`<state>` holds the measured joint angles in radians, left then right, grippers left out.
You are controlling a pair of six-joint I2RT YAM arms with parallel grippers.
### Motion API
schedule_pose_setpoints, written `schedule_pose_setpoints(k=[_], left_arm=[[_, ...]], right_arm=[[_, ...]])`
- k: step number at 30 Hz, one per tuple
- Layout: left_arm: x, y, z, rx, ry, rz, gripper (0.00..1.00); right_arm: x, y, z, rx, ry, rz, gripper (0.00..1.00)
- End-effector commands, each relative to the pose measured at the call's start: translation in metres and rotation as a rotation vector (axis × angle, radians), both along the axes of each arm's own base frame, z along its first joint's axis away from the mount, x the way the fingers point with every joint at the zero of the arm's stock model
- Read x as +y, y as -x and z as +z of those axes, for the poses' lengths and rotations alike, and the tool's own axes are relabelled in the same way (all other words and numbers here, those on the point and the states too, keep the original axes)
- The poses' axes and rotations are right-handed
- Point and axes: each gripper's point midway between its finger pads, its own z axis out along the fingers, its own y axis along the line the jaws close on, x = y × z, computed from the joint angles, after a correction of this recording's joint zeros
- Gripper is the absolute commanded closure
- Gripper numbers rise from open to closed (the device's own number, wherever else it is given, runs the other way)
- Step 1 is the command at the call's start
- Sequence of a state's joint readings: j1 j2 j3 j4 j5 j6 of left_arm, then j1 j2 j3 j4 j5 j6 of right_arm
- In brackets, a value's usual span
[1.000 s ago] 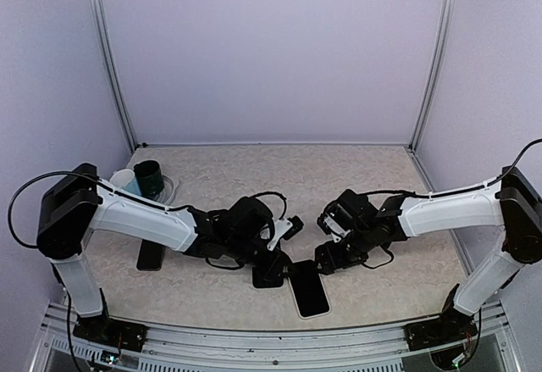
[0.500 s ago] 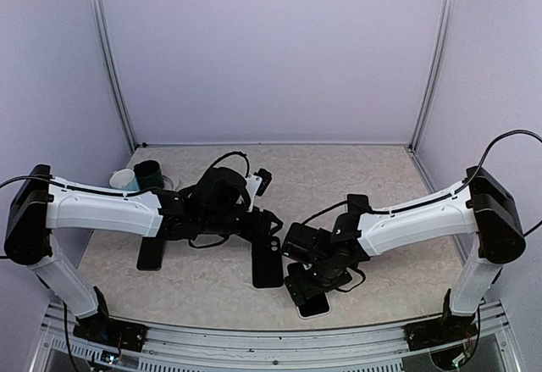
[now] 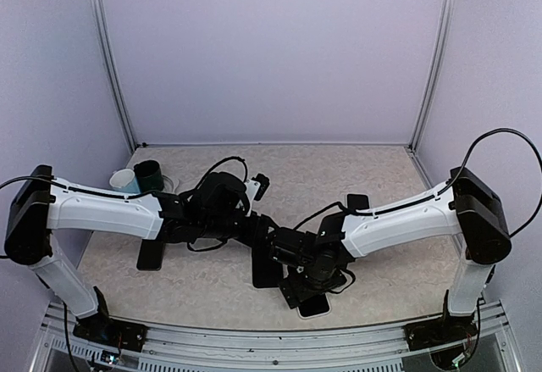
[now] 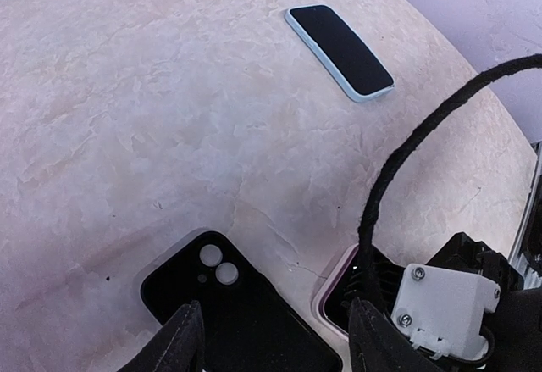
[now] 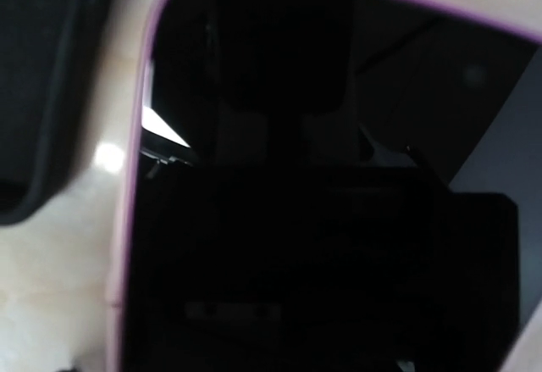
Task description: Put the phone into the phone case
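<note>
Phone (image 5: 322,219) flat beside black phone case (image 4: 241,325), left tool (image 4: 275,308) parted, empty, right tool (image 3: 306,281) over phone, opening unclear

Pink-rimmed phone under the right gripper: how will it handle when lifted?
Probably rigid: the phone looks like a thin flat slab. Its glossy screen shows reflections, so likely slippery. Lying flat on the table, its edges may be hard to catch.

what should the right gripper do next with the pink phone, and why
Probably close the right gripper on the pink phone by its long edges. It is already down at the pink phone, which lies flat beside the case and is not yet lifted.
</note>
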<state>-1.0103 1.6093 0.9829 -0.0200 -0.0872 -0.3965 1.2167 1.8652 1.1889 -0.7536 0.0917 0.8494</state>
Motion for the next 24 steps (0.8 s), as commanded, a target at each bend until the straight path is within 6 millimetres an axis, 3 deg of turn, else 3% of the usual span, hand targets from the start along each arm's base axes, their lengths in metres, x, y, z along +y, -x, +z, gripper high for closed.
schedule_pose_setpoints(k=[1,4,10,20,24], left_arm=[[-0.001,-0.001,-0.003,-0.003,-0.022,-0.005,0.42],[-0.001,-0.001,-0.006,0.0,-0.032,-0.006,0.42],[-0.002,-0.001,-0.008,0.004,-0.03,-0.005,0.42],[-0.004,-0.004,-0.007,0.019,-0.019,0.006,0.41],[-0.01,-0.008,-0.008,0.067,0.047,0.002,0.27]], right_arm=[[-0.004,0.01,-0.01,0.033,0.032,0.025,0.03],[-0.008,0.01,-0.011,0.03,0.042,0.022,0.12],[-0.011,0.0,-0.004,-0.024,0.041,0.01,0.46],[-0.006,-0.022,0.025,-0.137,-0.112,0.014,0.64],[-0.005,-0.033,0.034,-0.188,-0.211,0.019,0.7]])
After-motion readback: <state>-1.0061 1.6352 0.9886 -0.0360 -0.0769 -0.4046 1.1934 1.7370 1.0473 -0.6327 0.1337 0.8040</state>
